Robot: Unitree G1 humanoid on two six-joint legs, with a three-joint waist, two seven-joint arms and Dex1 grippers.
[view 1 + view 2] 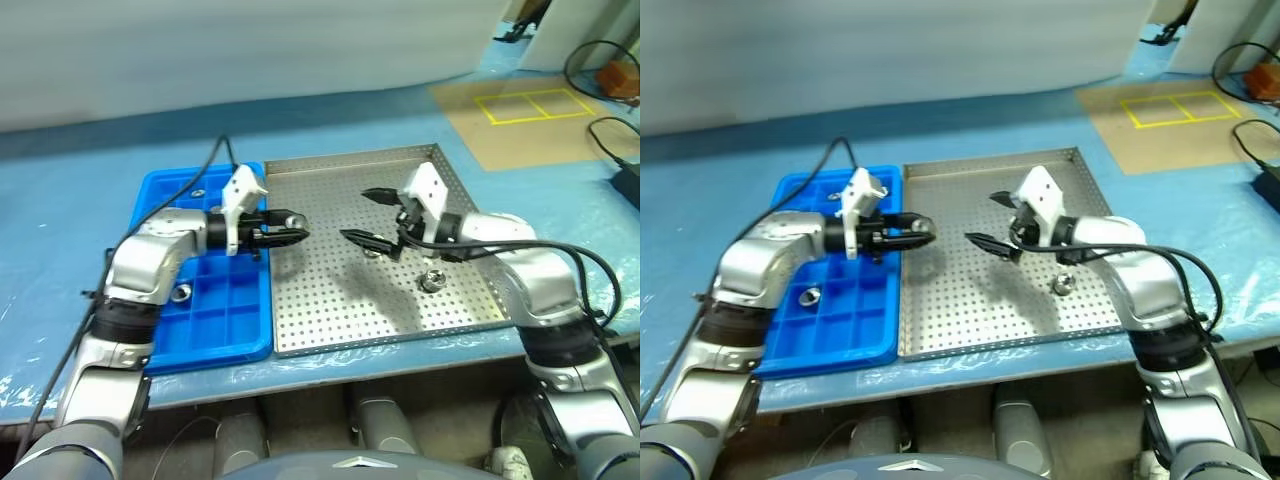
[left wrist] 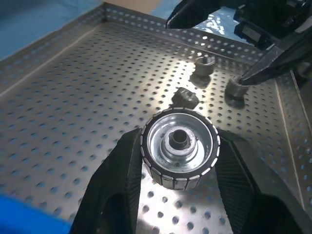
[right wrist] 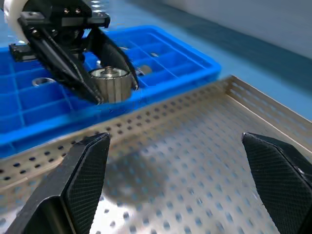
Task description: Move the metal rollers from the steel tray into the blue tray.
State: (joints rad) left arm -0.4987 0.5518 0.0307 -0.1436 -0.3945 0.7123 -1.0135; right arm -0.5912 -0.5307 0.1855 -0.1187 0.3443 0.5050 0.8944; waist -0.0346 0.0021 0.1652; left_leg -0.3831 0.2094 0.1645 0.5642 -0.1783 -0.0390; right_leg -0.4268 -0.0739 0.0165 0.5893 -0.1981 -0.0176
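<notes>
The left gripper (image 1: 285, 236) is clamped on one of the metal rollers (image 2: 180, 148), its two fingers pressed against the ribbed sides with the hub facing up; in the right wrist view the same roller (image 3: 112, 84) sits between the fingertips, raised off the perforated floor, with the blue tray (image 3: 161, 53) just behind it. The step in hand looks like the carry to the blue tray: to do it well, the grip should stay firm, the roller kept level so it does not slip from the fingers, and the fingertips brought over an empty compartment before letting go. The right gripper (image 1: 370, 215) stands wide open and holds nothing, hovering over the steel tray (image 1: 330, 320) opposite the left jaws; just below and beyond its lower finger lie two more rollers, one (image 1: 374, 250) close under it and another (image 1: 432, 280) a little farther out toward the tray's near rim. The left wrist view alone gives the roller's end face and three loose pieces on the tray beyond the jaws. The head views add the blue tray (image 1: 780, 360) lying beside the steel tray, with one roller (image 1: 808, 296) already in a compartment near the left forearm.
</notes>
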